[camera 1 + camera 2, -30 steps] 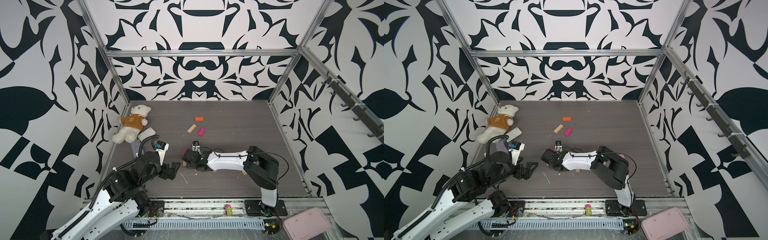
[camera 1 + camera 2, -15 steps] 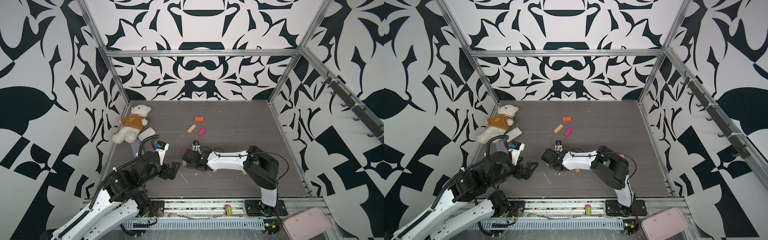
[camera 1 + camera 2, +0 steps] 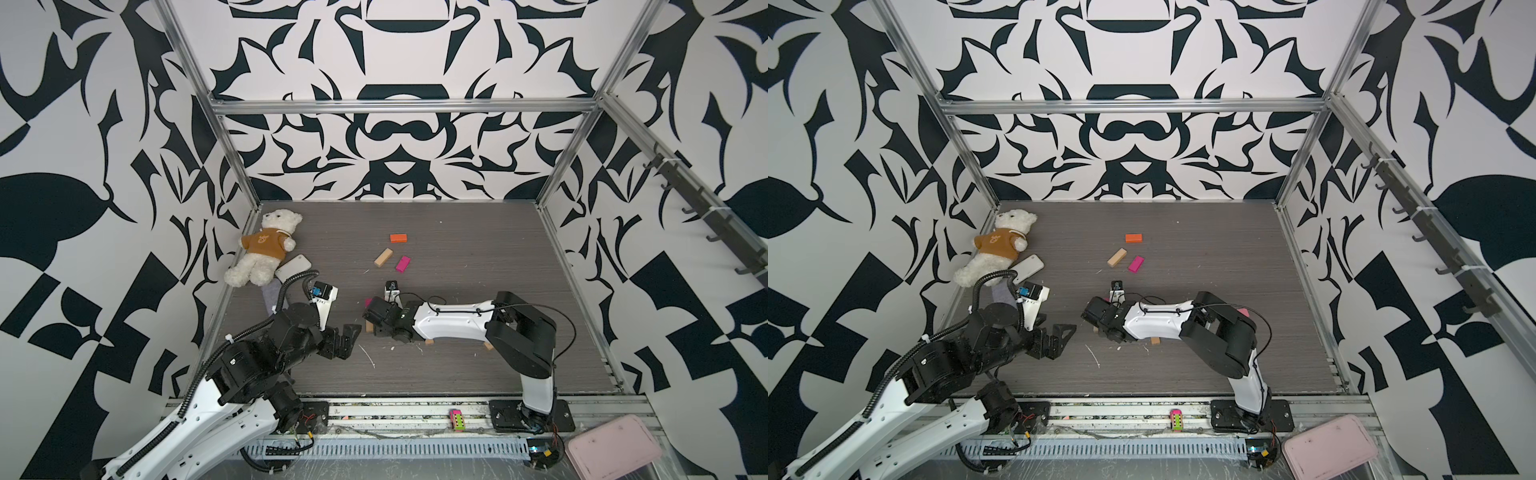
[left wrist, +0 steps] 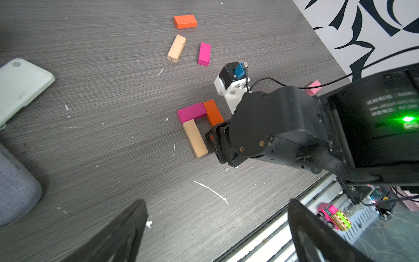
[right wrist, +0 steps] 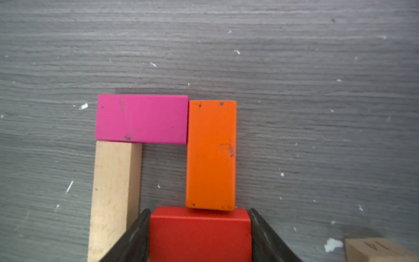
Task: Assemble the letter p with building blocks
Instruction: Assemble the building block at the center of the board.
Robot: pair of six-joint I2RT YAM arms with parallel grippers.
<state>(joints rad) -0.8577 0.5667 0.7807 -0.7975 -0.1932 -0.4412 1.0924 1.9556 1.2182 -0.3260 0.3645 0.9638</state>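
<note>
Clamping the red block (image 5: 200, 236) in my right claw (image 5: 199, 214), I am closing the loop against the end of the orange block (image 5: 210, 154). The tan stem (image 5: 113, 192) and magenta top (image 5: 141, 119) are already lying joined, though the stem is probably needing lengthening. One jaw is crowding the stem, leaving little room. My left claw (image 4: 216, 204) is hanging wide apart over bare floor (image 4: 113, 147).

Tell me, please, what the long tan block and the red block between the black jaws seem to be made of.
The tan block: apparently bare, unpainted wood; faint grain and a pale matte face show. The red block: probably wood as well, under smooth opaque red paint; no grain shows, so I cannot be sure.
</note>
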